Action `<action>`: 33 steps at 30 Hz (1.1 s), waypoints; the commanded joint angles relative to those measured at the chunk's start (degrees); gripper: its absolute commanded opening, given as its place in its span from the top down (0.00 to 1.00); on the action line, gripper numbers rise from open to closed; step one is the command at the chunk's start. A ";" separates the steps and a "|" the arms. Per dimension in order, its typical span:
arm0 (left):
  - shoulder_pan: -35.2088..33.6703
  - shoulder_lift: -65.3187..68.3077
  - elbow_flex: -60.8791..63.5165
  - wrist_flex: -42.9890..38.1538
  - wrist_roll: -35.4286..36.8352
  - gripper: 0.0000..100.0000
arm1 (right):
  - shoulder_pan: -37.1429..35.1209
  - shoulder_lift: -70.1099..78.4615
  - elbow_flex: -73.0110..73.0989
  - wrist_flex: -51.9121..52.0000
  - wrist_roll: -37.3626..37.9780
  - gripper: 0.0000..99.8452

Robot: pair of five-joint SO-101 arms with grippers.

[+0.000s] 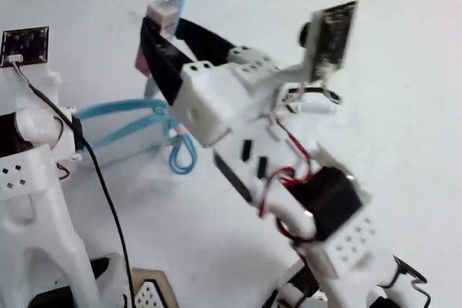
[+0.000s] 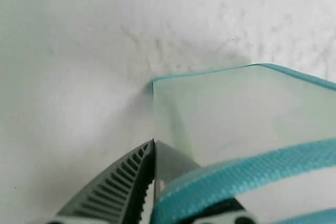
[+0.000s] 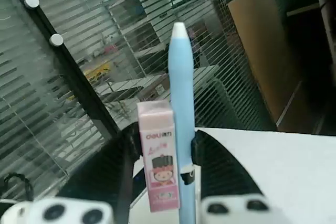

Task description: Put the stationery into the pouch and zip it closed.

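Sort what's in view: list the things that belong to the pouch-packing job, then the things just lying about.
Belongs to the job:
- light blue pen, in the right gripper
- pink rectangular eraser, in that same grip
- clear pouch with teal trim, held by the left gripper

Just lying about:
- white table
- tan-rimmed object at the table's near edge

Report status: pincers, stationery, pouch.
Right pincer shut on pen and eraser, raised off the table. Left pincer shut on pouch edge. Pouch on table, stationery not yet in.
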 commanded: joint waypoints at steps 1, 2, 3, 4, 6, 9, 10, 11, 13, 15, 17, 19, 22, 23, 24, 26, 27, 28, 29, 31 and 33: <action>0.57 1.80 -0.44 -0.18 0.70 0.98 | -0.75 -1.19 8.26 -11.74 -1.49 0.98; 0.48 1.80 -0.35 -0.18 0.70 0.98 | -0.75 -1.19 11.08 -14.81 -1.49 0.98; 0.48 1.80 -0.35 -0.18 0.70 0.98 | -0.75 -1.19 13.54 -17.45 -1.41 0.98; 0.48 1.80 -0.35 -0.18 0.70 0.98 | -0.75 -1.19 15.74 -19.21 -1.41 0.98; 0.48 1.89 -0.35 -0.26 0.70 0.98 | -0.75 -1.27 18.73 -20.44 -1.41 0.98; 0.48 1.89 -0.35 -0.26 0.70 0.98 | -0.84 -1.27 20.84 -20.97 -1.41 0.98; 0.48 1.89 -0.35 -0.26 0.70 0.98 | -0.84 -1.27 21.19 -21.05 -1.41 0.98; 0.48 1.89 -0.35 -0.26 0.70 0.98 | -0.84 -1.27 21.45 -21.05 -1.41 0.98; 0.48 1.89 -0.44 -0.26 0.70 0.98 | -0.84 -1.36 21.63 -21.05 -1.41 0.98; 0.48 1.89 -0.44 -0.26 0.70 0.98 | -0.84 -1.36 21.63 -21.05 -1.41 0.98; 0.48 1.98 -0.53 -0.35 0.70 0.98 | -0.92 -1.36 21.63 -21.05 -1.49 0.98; 0.48 1.98 -0.53 -0.35 0.79 0.98 | -1.63 -1.54 21.27 -21.05 -1.49 0.98; 0.48 1.98 -0.53 -0.35 0.79 0.98 | -1.80 -2.77 19.34 -20.70 -1.67 0.98; 0.48 1.98 -0.53 -0.35 0.79 0.98 | -1.80 -2.95 18.55 -20.62 -1.67 0.98; 0.48 1.98 -0.53 -0.35 0.79 0.98 | -1.80 -2.95 17.93 -20.53 -1.67 0.98; 0.48 1.98 -0.53 -0.44 1.14 0.98 | -1.89 -2.95 17.58 -20.53 -1.85 0.98; 0.48 1.98 -0.53 -0.88 2.29 0.98 | -2.77 -2.86 17.67 -20.53 -1.93 0.98; 0.48 1.98 -0.53 -1.23 3.16 0.98 | -3.82 -2.42 17.76 -20.44 -1.93 0.98; 0.57 1.98 -0.62 -1.32 3.60 0.98 | -4.70 -2.15 17.85 -20.18 -1.93 0.98; 0.84 1.98 -0.62 -1.41 3.69 0.98 | -6.11 -1.01 18.37 -20.62 -1.76 0.98; 0.66 1.98 -0.62 -1.49 3.78 0.98 | -6.37 0.84 19.34 -21.49 -1.49 0.98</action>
